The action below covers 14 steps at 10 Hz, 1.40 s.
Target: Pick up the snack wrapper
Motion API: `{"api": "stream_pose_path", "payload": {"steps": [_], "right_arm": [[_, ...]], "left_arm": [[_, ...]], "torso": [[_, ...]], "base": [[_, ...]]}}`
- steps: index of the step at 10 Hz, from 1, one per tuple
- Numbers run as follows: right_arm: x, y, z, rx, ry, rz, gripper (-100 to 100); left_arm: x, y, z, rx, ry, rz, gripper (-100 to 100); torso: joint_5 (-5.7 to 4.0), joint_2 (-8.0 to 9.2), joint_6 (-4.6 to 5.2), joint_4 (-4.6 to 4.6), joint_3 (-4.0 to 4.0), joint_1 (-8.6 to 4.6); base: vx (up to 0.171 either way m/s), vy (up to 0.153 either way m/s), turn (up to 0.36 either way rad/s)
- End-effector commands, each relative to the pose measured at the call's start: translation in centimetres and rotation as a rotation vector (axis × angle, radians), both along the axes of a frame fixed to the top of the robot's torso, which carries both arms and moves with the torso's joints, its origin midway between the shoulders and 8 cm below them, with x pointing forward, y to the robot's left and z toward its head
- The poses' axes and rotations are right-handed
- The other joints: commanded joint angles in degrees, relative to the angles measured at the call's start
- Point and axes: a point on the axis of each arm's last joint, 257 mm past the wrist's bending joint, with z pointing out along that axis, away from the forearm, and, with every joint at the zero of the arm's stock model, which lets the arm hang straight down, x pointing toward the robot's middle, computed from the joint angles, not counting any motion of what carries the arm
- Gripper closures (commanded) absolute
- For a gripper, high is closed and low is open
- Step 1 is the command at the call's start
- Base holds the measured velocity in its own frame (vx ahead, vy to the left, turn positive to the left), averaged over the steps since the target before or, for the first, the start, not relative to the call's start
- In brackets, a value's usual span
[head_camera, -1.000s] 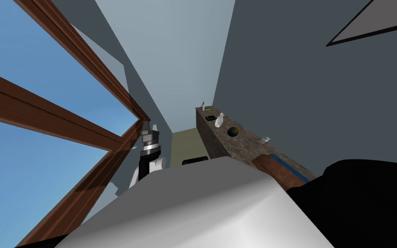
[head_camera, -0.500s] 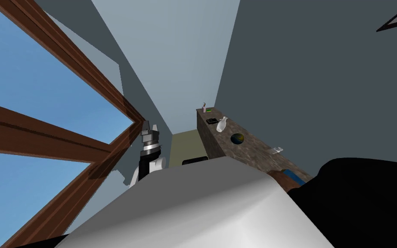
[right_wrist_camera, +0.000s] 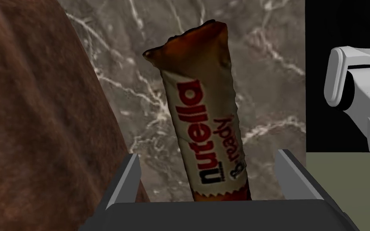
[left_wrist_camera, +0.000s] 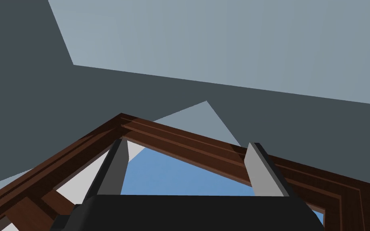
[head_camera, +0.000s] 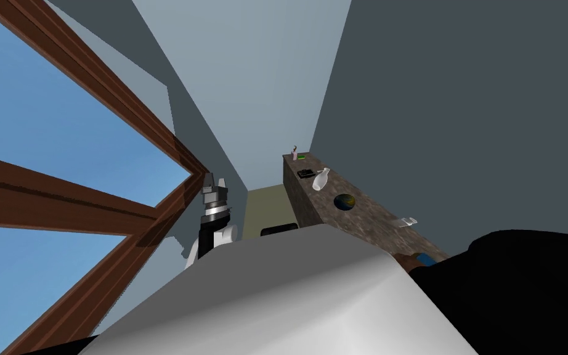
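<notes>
While the head camera looks down along a dark grey wall, a long brown-grey veined marble counter [head_camera: 363, 225] runs beside that wall. On it stand, from the far end toward me, a small pink bottle [head_camera: 294, 155], a flat green item [head_camera: 302, 157], a flat black item [head_camera: 304, 174], a white narrow-necked vase [head_camera: 320, 179], a dark blue and yellow ball [head_camera: 344, 201] and a small pale object [head_camera: 408, 221] too small to identify. At the near end of the counter a blue patch [head_camera: 426, 259] shows just beside a brown rounded mass [head_camera: 406, 263]. The left gripper [head_camera: 214, 183] is raised on my left, close to the brown wooden window frame [head_camera: 153, 212]. From the left wrist camera, the left gripper [left_wrist_camera: 187, 142] has its two blades standing wide apart with nothing between them. From the right wrist camera, the brown-and-white crinkled snack wrapper [right_wrist_camera: 204, 120], printed with red and black "nutella" lettering, lies flat on the marble counter [right_wrist_camera: 268, 80]. It points away from the right gripper [right_wrist_camera: 209, 154], and its near end reaches the gripper's dark body. Both fingers [right_wrist_camera: 126, 180] are spread wide, one on each side of the wrapper with a gap to it. The brown rounded mass [right_wrist_camera: 39, 120] looms just beside one finger.
</notes>
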Motion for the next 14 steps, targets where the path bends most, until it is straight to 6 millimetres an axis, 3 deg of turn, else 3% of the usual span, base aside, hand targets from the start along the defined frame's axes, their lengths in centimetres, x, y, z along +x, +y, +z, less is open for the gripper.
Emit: {"api": "stream_pose_path", "payload": {"steps": [1,5,6,10,11,12,14], "right_arm": [[-0.3,-0.2,-0.7,0.000,-0.001,-0.016,-100],[-0.6,-0.5,-1.5,0.001,-0.002,-0.037,-100],[-0.6,-0.5,-1.5,0.002,-0.002,-0.038,100],[-0.6,-0.5,-1.5,0.002,-0.002,-0.036,100],[-0.6,-0.5,-1.5,0.002,-0.002,-0.037,0],[-0.4,-0.3,-0.9,0.001,-0.001,-0.023,100],[-0.2,-0.1,-0.1,0.000,0.000,-0.003,100]], "left_arm": [[0.0,0.0,0.0,0.000,0.000,0.000,0],[0.0,0.0,0.0,0.000,0.000,0.000,0],[0.0,0.0,0.0,0.000,0.000,0.000,0],[0.0,0.0,0.0,0.000,0.000,0.000,0],[0.0,0.0,0.0,0.000,0.000,0.000,0],[0.0,0.0,0.0,0.000,0.000,0.000,0],[0.0,0.0,0.0,0.000,0.000,0.000,0]], "torso": [[0.00,0.00,0.00,0.00,0.00,0.00],[0.01,0.01,0.02,0.01,0.01,0.01],[0.01,-0.04,0.04,0.00,-0.01,-0.02],[-0.01,-0.11,0.06,-0.02,-0.05,-0.10],[-0.01,-0.11,0.05,-0.02,-0.06,-0.09],[-0.01,-0.11,0.05,-0.02,-0.06,-0.09],[0.00,-0.26,0.12,-0.06,-0.15,-0.15]], "base": [[-0.053,0.033,0.089],[-0.030,0.021,0.067],[0.000,0.000,0.000],[0.000,0.000,0.000],[0.000,0.000,0.000],[0.030,-0.024,-0.154],[0.055,-0.034,-0.123]]}}
